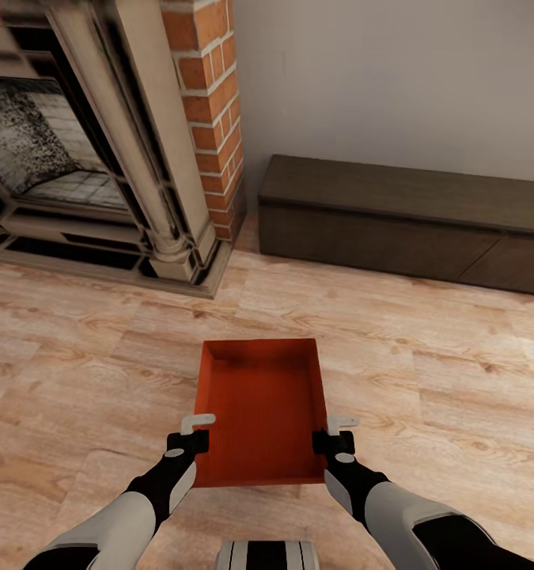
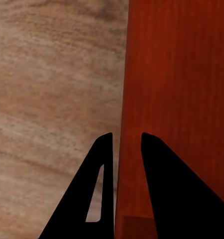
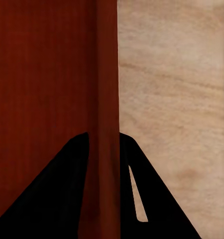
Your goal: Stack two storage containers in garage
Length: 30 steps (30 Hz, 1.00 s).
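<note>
Both grippers, left (image 1: 194,431) and right (image 1: 335,434), pinch opposite side walls of one storage container (image 1: 260,412) between them, over living-room planks (image 1: 85,356). Wrist views: fingers (image 2: 99,194) straddle each wall (image 3: 106,99). Garage stacking remains, I judge.

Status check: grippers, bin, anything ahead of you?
Left gripper and right gripper each clamped on a side wall of the storage container. Container empty. Bench and fireplace ahead.
</note>
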{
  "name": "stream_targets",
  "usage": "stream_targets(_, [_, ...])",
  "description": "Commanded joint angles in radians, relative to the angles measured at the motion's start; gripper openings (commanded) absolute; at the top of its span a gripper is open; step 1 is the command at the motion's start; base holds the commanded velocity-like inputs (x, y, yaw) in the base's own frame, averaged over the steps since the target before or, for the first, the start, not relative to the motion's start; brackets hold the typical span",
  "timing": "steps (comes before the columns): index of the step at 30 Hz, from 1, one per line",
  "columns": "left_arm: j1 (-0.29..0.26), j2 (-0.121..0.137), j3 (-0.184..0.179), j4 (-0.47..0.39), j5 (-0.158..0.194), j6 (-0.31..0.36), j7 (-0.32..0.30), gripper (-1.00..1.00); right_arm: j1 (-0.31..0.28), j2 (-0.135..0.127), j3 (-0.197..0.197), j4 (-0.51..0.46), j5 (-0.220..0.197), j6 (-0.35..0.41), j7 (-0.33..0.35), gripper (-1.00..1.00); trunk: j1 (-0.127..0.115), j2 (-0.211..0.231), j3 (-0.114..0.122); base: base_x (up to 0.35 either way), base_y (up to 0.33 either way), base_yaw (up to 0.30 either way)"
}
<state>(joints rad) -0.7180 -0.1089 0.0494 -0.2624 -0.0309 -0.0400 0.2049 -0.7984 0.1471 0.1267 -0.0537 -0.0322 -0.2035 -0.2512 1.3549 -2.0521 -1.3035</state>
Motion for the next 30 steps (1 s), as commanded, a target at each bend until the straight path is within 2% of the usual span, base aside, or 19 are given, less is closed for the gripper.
stream_targets(1, [0.0, -0.002, 0.015, 0.005, 0.003, -0.003, 0.006, -1.0, -0.001, 0.001, -0.03, -0.004, 0.013, -0.005, -0.001, -1.0, -0.004, 0.007, 0.003, 0.0, 0.0, 0.0])
stream_targets(30, [0.0, -0.001, 0.015, 0.006, 0.005, -0.002, 0.005, -1.0, -0.001, -0.001, -0.033, -0.011, 0.017, -0.024, -0.014, -1.0, -0.115, 0.21, 0.094, 0.0, 0.0, 0.0])
